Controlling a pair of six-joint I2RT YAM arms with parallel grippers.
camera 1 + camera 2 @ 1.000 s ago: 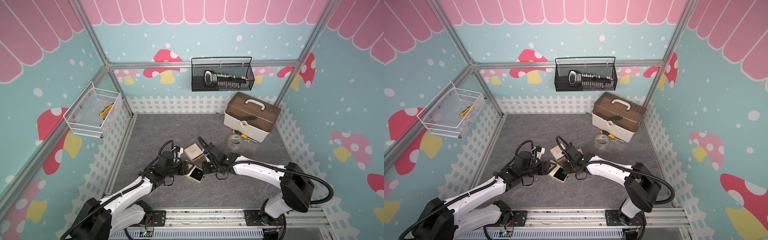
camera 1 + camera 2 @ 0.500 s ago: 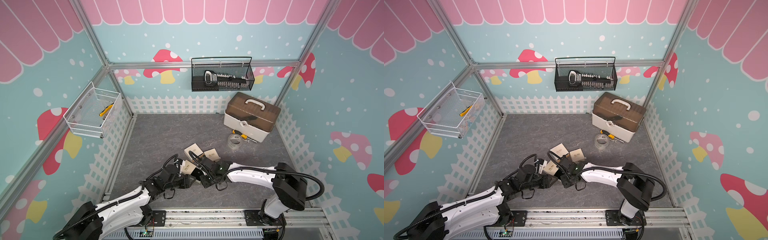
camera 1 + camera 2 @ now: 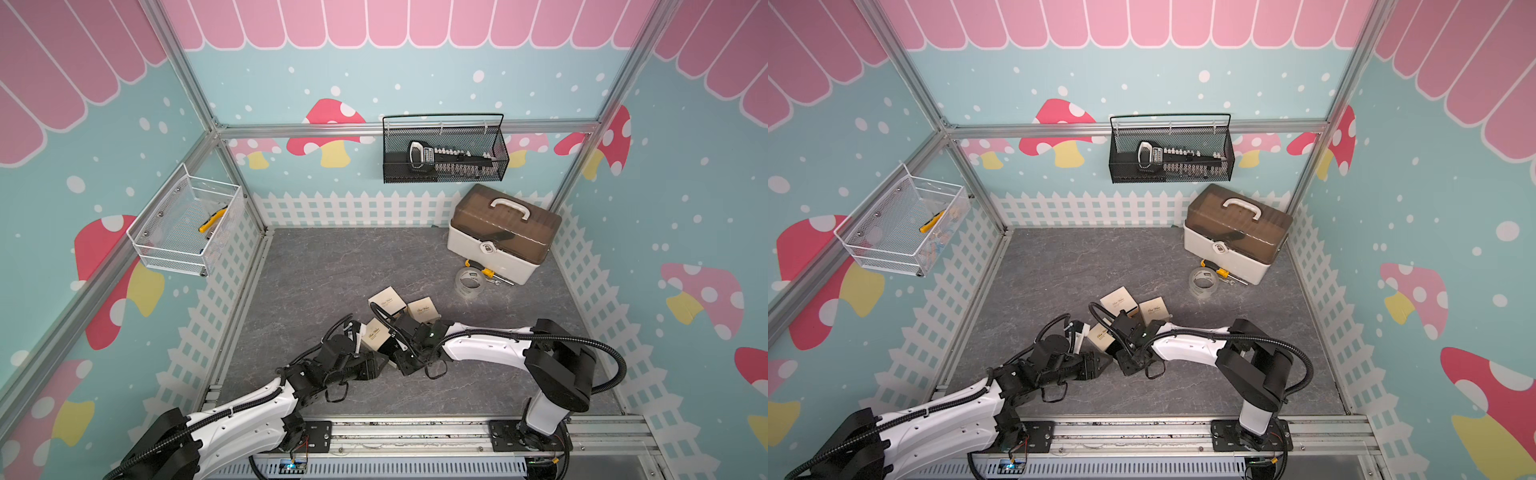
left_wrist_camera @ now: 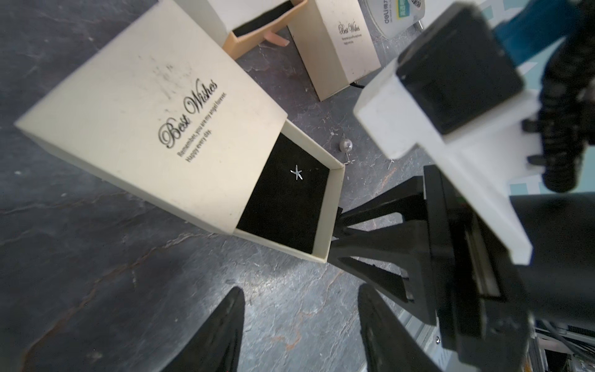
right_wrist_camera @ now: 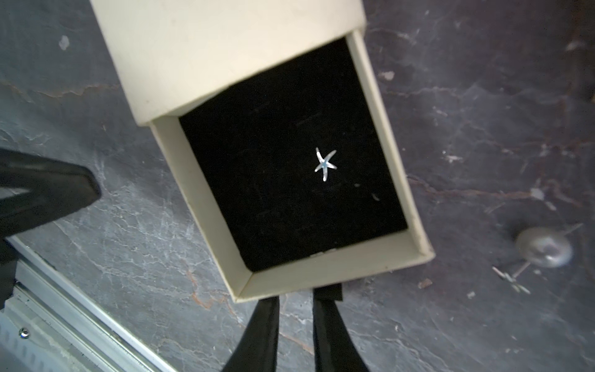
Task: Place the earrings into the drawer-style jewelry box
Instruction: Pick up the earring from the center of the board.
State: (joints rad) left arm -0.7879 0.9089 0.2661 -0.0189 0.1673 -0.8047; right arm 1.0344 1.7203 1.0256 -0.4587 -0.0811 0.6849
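Inside drawer [image 5: 338, 269]: star earring [image 5: 325, 164] | beyond right jaws, slightly parted | left jaws parted

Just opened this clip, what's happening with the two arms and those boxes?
A cream jewelry box sits with its drawer pulled out. One star earring lies on the drawer's black lining. The right pincer is at the drawer's front edge, jaws slightly apart. The left pincer hovers open nearby, holding nothing. A pearl earring lies on the table beside the drawer.
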